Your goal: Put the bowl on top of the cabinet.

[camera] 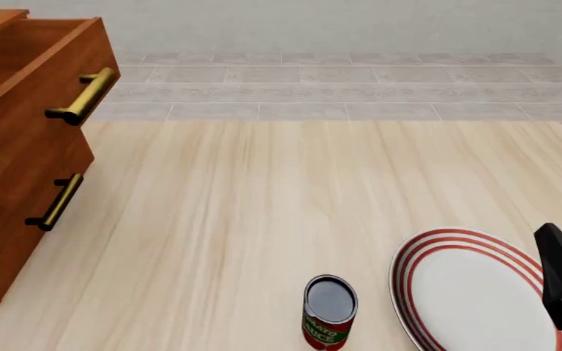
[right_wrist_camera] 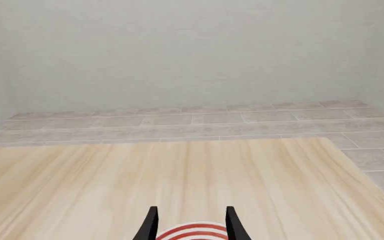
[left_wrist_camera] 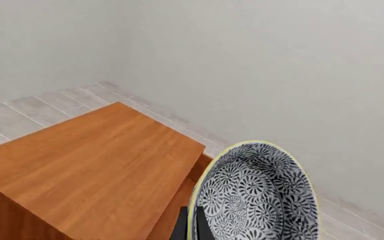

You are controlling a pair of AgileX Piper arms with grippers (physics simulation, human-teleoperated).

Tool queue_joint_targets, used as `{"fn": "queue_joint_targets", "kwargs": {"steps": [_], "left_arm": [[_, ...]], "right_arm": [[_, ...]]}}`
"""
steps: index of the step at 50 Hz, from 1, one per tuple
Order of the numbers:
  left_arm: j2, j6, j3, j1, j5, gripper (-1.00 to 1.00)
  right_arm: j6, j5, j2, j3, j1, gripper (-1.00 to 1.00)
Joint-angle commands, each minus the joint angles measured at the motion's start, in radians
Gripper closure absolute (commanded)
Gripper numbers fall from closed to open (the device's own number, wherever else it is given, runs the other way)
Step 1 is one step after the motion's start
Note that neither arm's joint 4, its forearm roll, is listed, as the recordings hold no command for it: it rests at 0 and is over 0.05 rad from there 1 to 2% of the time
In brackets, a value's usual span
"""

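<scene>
Bowl: your left hand (left_wrist_camera: 190, 227) is clamped on the rim of the bowl (left_wrist_camera: 255, 192); in the left wrist view the bowl sits tipped on edge at the lower right of the frame, in the air, just beside the cabinet's far corner. In the front view only a sliver of it shows at the top left edge.
Cabinet: the cabinet (camera: 17, 146) fills the left side of the front view, its top drawer pulled out a little; its flat top (left_wrist_camera: 85, 165) is bare in the left wrist view.
Right hand: your right hand (right_wrist_camera: 190, 225) hangs with fingers apart, holding nothing, over the plate (camera: 476, 292) at the lower right.
Other things: a can (camera: 330, 311) stands on the counter (camera: 291, 212) near the plate.
Progress: bowl lifted to cabinet height. Left, as I judge it: bring it over the top, level it, set it down, let go.
</scene>
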Motion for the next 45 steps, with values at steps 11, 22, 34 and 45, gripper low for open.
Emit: {"fn": "queue_joint_targets", "kwargs": {"steps": [11, 22, 34, 45], "left_arm": [[0.011, -0.007, -0.014, 0.064, 0.0, 1.0], [0.028, -0.019, -0.021, 0.095, -0.014, 1.0], [0.055, -0.022, -0.017, 0.126, -0.047, 1.0], [0.073, -0.016, -0.013, 0.154, -0.067, 1.0]], "right_arm": [[-0.001, 0.001, 0.0, 0.0, 0.001, -1.0], [-0.002, 0.001, 0.0, 0.0, 0.001, -1.0], [0.0, 0.001, 0.0, 0.0, 0.002, -1.0], [0.0, 0.001, 0.0, 0.001, 0.003, -1.0]]}}
